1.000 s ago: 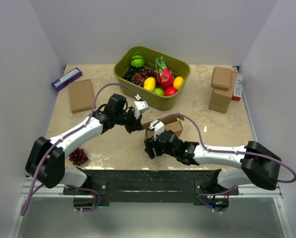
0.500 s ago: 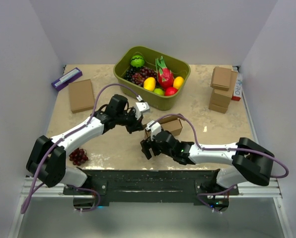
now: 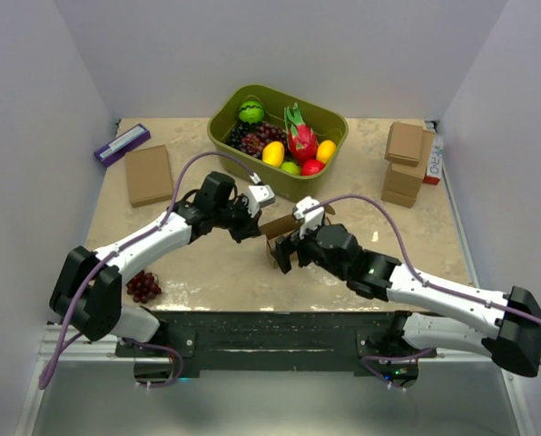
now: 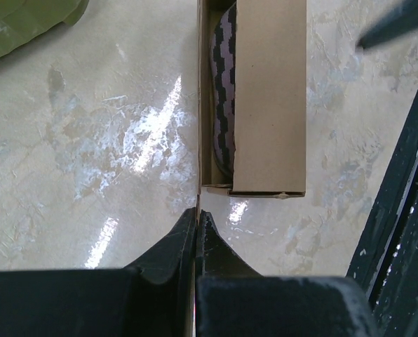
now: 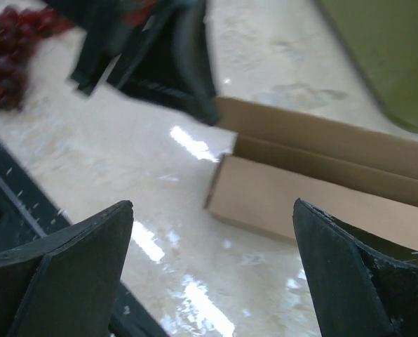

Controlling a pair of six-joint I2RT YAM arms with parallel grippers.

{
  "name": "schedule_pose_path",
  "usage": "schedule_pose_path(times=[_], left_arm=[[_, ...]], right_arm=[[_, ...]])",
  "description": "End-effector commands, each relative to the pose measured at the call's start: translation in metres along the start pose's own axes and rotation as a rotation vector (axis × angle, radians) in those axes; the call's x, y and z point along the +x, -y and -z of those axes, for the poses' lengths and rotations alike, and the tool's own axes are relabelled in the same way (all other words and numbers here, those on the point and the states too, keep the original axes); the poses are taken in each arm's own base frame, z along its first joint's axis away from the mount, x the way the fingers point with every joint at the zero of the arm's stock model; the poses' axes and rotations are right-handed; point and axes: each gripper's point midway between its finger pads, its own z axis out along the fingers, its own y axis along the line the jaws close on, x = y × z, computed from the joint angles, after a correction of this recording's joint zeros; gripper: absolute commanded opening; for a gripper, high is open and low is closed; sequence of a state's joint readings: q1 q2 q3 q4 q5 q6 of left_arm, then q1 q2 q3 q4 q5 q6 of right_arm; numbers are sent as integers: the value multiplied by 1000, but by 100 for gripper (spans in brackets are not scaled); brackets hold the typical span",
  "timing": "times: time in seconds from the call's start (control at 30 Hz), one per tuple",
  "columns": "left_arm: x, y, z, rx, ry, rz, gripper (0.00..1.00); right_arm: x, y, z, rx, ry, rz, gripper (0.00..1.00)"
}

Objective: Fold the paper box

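The paper box (image 3: 293, 229) is a brown cardboard piece lying partly folded on the table between the arms. In the left wrist view (image 4: 268, 105) a folded wall covers most of it, and a thin upright flap runs back into my jaws. My left gripper (image 3: 249, 221) is shut on that flap's edge (image 4: 197, 210). My right gripper (image 3: 285, 255) is open and empty, above the box's near left corner. In the right wrist view its gap (image 5: 212, 203) frames that corner of the box (image 5: 314, 203). The left gripper (image 5: 170, 63) shows there beyond the box.
A green bin (image 3: 218, 127) of fruit stands at the back. A flat brown box (image 3: 148, 174) and a purple item (image 3: 122, 143) lie back left. Small brown boxes (image 3: 405, 163) are stacked back right. Grapes (image 3: 143, 286) lie near left. A black rail (image 3: 270, 327) edges the table's near side.
My right arm has swung right and its gripper has risen above the near left corner of the paper box. My left gripper has stayed shut on the flap.
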State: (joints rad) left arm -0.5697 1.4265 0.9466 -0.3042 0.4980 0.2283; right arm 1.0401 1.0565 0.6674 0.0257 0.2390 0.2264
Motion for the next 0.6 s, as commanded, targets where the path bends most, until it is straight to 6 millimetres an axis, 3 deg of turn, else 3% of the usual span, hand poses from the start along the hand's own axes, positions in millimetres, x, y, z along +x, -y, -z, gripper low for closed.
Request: schedule_pose_path(times=[0.0, 0.2, 0.43, 0.5, 0.57], left_arm=[[-6, -2, 4, -5, -1, -4, 0], [-8, 1, 5, 5, 14, -6, 0], [-10, 0, 4, -3, 26, 9, 0], [-13, 1, 5, 4, 35, 9, 12], [-16, 1, 6, 0, 45, 8, 31]], right_arm=[[-8, 68, 11, 241, -28, -120, 99], [-1, 134, 18, 417, -21, -221, 99], [20, 122, 7, 345, -36, -371, 99], [33, 120, 6, 362, -40, -489, 99], [45, 118, 6, 362, -32, -569, 99]])
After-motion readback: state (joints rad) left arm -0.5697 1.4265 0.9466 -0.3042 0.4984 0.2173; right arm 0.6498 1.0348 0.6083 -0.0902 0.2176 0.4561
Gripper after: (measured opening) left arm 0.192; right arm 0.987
